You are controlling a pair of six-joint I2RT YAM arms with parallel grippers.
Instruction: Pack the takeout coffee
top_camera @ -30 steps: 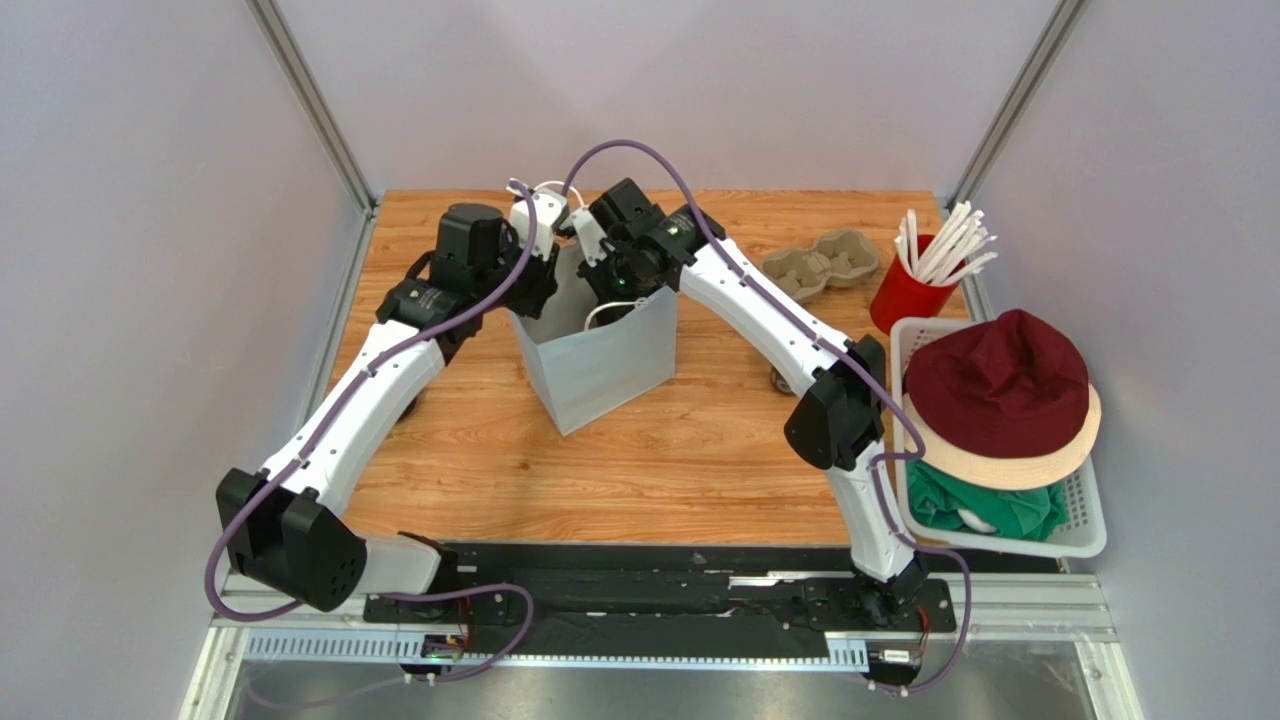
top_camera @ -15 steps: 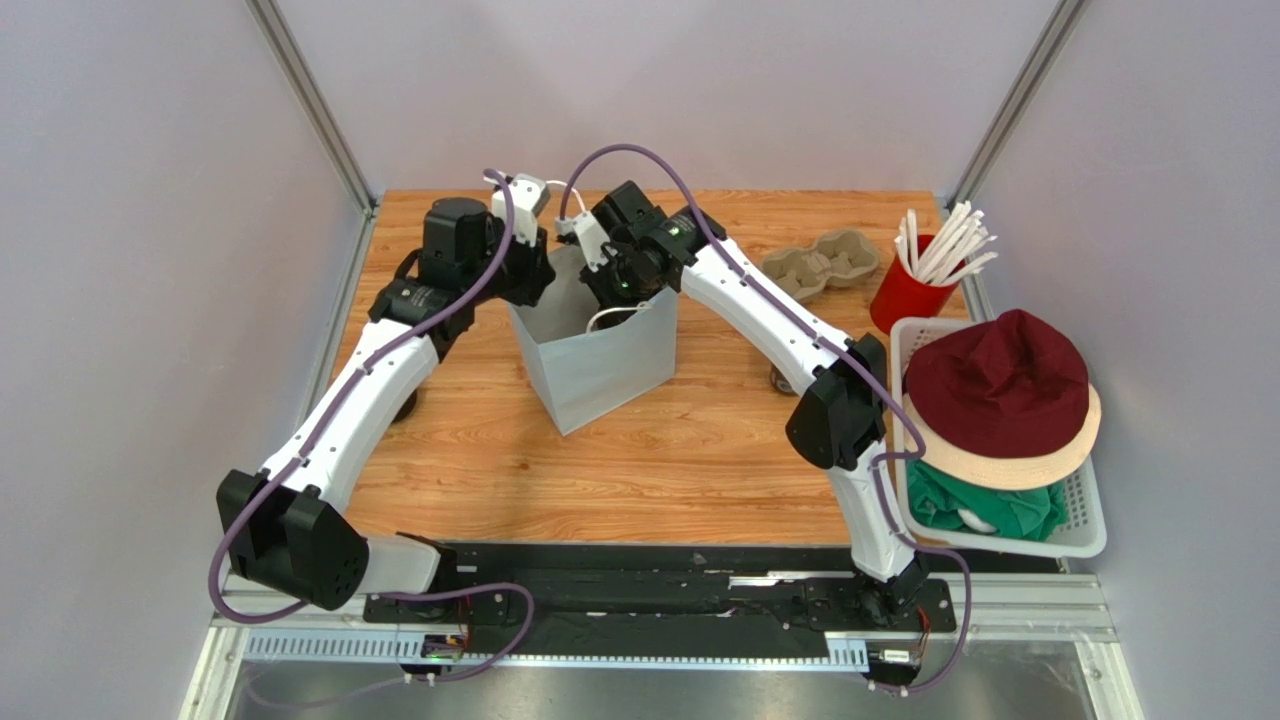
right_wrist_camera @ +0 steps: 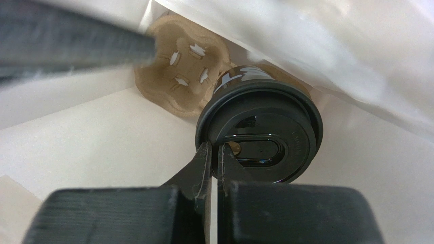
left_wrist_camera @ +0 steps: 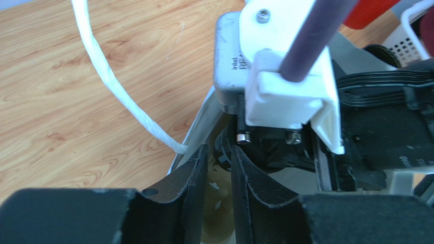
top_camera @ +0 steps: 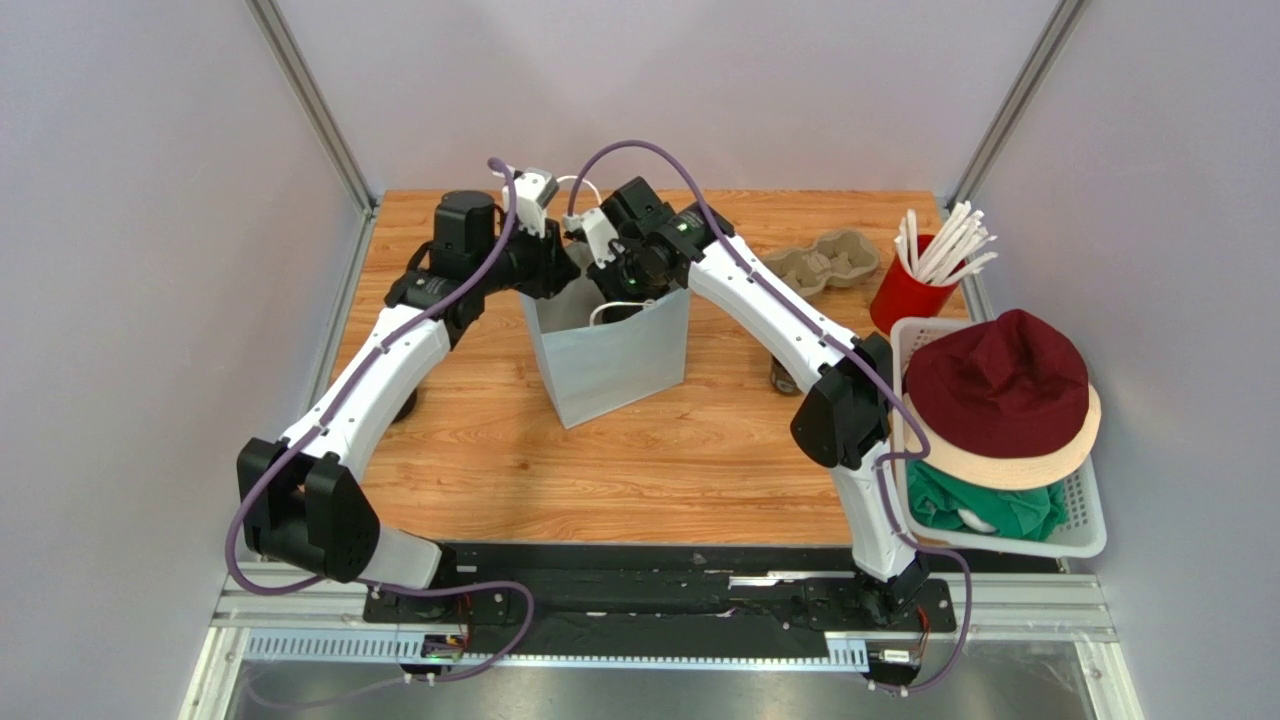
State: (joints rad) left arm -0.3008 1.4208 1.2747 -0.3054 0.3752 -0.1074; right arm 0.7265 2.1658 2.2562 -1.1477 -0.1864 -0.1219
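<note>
**Coffee cup inside the bag, right claw pinching its lid**

On the left side we saw the left arm reaching to the left upper edge of the paper bag (top_camera: pixel 609 360), which stood upright in the middle of the wooden table (top_camera: pixel 496 450). In the left wrist view the left claw (left_wrist_camera: pixel 219 152) had its two fingers only a little apart, with the rim of the bag just at their tips. We could not tell if they pinched the rim or only stood beside it. The white handle (left_wrist_camera: pixel 117 86) of the bag curved up from this rim.

The right arm came down into the mouth of the bag from the far right. In its wrist view the right claw (right_wrist_camera: pixel 214 150) had its fingers pressed together on the near edge of the lid of the coffee cup (right_wrist_camera: pixel 265 137). The cup was deep in the bag, at the bottom, just beside the free well of a brown carrier (right_wrist_camera: pixel 178 66); we thought it stood in the neighbouring well, but the lid hid this.

More to the right a spare carrier (top_camera: pixel 822 266) lay on the table near the far edge. Beside it stood a red cup (top_camera: pixel 902 296) with white straws (top_camera: pixel 944 240). At the right edge a white basket (top_camera: pixel 1085 518) held a dark red hat (top_camera: pixel 999 383) on top of a green cloth (top_camera: pixel 977 507).
</note>
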